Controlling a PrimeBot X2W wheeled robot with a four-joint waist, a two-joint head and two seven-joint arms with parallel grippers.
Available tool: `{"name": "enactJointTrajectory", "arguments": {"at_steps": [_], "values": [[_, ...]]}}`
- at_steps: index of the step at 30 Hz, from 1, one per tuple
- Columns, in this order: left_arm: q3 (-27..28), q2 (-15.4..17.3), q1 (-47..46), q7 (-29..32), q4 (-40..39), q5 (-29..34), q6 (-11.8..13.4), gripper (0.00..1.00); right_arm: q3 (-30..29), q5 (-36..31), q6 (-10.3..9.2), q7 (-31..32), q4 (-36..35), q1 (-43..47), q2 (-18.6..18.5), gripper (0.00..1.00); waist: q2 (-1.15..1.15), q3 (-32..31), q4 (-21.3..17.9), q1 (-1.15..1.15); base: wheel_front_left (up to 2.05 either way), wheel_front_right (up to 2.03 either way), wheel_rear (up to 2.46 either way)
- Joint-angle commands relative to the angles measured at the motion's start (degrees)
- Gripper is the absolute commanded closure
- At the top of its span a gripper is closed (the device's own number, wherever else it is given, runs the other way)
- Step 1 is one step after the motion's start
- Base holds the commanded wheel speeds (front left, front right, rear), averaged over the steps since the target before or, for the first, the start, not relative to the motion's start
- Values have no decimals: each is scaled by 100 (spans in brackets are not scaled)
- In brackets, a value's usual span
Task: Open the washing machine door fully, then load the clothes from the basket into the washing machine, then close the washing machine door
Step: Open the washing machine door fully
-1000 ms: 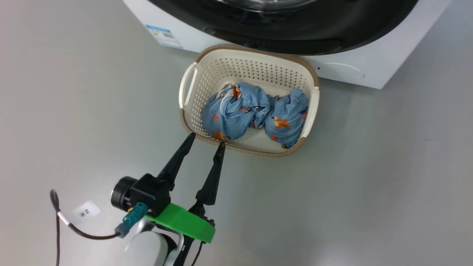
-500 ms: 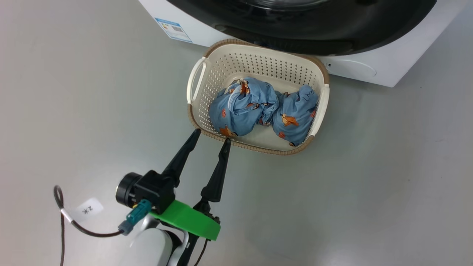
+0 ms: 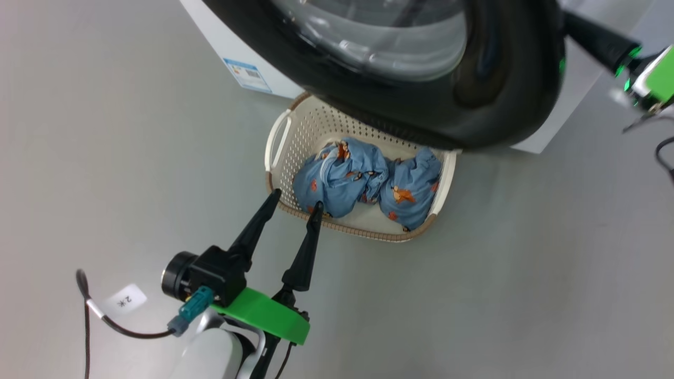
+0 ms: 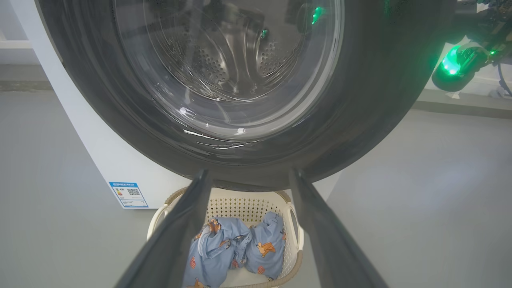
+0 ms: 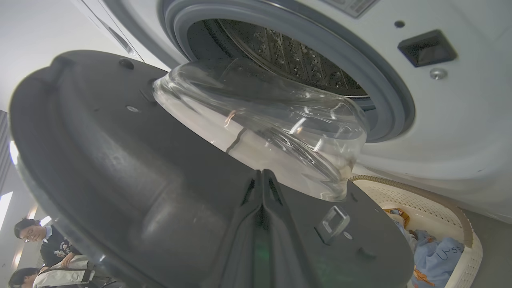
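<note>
The left claw (image 3: 296,198) is hanging low over the floor (image 3: 105,131) with its two fingers spread wide apart, and it is holding nothing. The basket (image 3: 363,232) is sitting on the floor just past its tips, and one tip is showing right at the near rim. The clothes (image 3: 363,179) are lying inside the basket as two blue bundles side by side, a little ahead of the left claw. Farther ahead and higher up, the door (image 3: 505,79) is standing partly open. It is sticking out from the washer (image 4: 116,160) and hanging over the far end of the basket. A blue label (image 3: 246,75) is sitting low on the washer, ahead of the left claw and off to its left. The right claw (image 5: 262,176) is reaching in behind the door with its fingers pressed tight together, and nothing is between them. It is lying close along the inner side of the door, and its tips are pointing at the glass bowl (image 5: 260,124) just ahead. I cannot tell if it is touching the door. Past the bowl, the drum (image 5: 288,48) is showing inside a grey ring (image 5: 390,100). Two people (image 5: 32,244) are sitting far off, beyond the door's edge.
</note>
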Motion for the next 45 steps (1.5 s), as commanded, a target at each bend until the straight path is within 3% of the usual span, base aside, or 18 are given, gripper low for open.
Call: {"name": "enactJointTrajectory", "arguments": {"at_steps": [1, 15, 30, 42, 45], "values": [[244, 97, 80, -37, -77, 93, -44, 0, 140, -29, 53, 43, -309, 232, 156, 100, 0, -181, -42, 1, 0, 0, 0], [532, 97, 500, -37, 55, 265, -195, 0, 851, -55, 53, 79, -941, 1240, 503, 100, 0, -892, -123, 1, 0, 0, 0], [864, 97, 796, -37, 37, 400, -302, 0, 1621, -61, 53, 213, -1499, 1658, 963, 100, 0, -1179, -58, 1, 0, 0, 0], [959, 97, 906, -37, 72, 468, -352, 0, 1830, -102, 53, 0, -1417, 1759, 1041, 100, 0, -1377, -92, 1, 0, 0, 0], [1000, 97, 950, -37, 123, 510, -400, 0, 1751, -111, 53, -220, -1364, 1882, 955, 33, 0, -1473, -144, 1, 0, 0, 0]]}}
